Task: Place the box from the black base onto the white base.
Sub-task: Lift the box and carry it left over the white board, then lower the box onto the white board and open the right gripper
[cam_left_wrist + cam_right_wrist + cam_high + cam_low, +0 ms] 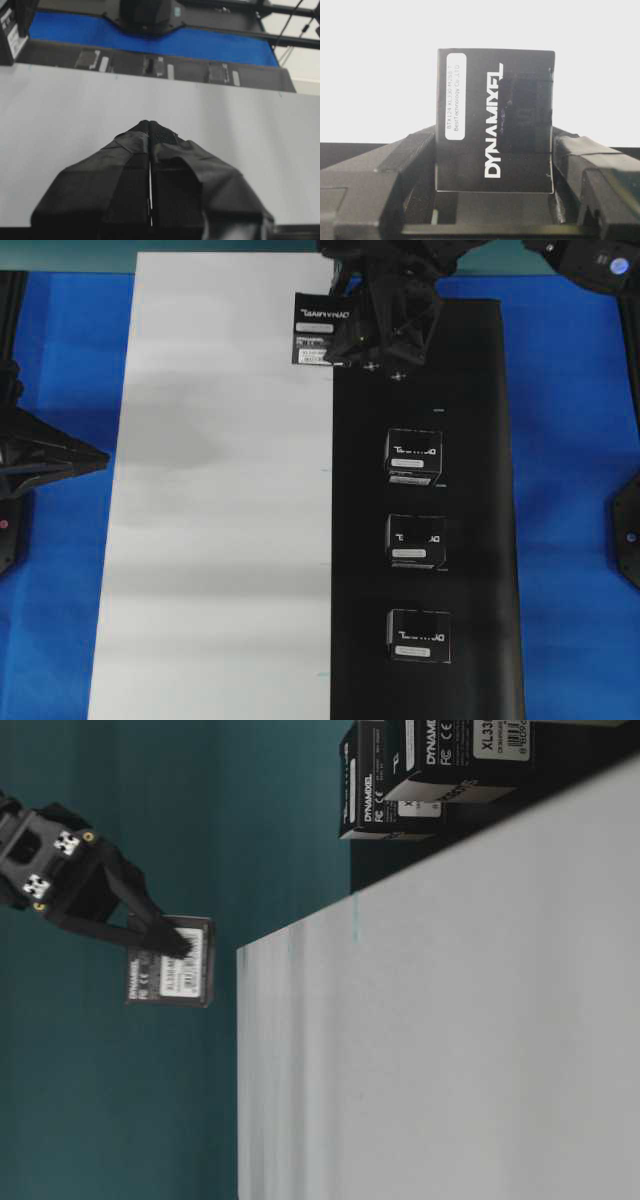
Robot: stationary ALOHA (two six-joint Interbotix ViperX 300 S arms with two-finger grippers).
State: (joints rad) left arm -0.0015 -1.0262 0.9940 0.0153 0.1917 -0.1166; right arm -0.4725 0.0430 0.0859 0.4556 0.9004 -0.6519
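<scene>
- Right wrist view: the right gripper (495, 165) is clamped on the box (495, 120), one finger on each side face, lettered top toward the camera. Side pinch leaves the bottom face free, presumably so it can be set down flat.
- The white base (480, 30) fills the background behind the box, so the box is carried over the white side.
- Table-level view: the box (172, 962) hangs clear of any surface, over the white base's far end.
- Overhead view: the box (320, 328) sits just across the seam from the black base (470, 440). Three look-alike boxes (415, 455) stand in a row on the black base.
- Left wrist view: the left gripper (150, 131) is fully closed on nothing, parked beside the white base; judged idle, out of the way.
</scene>
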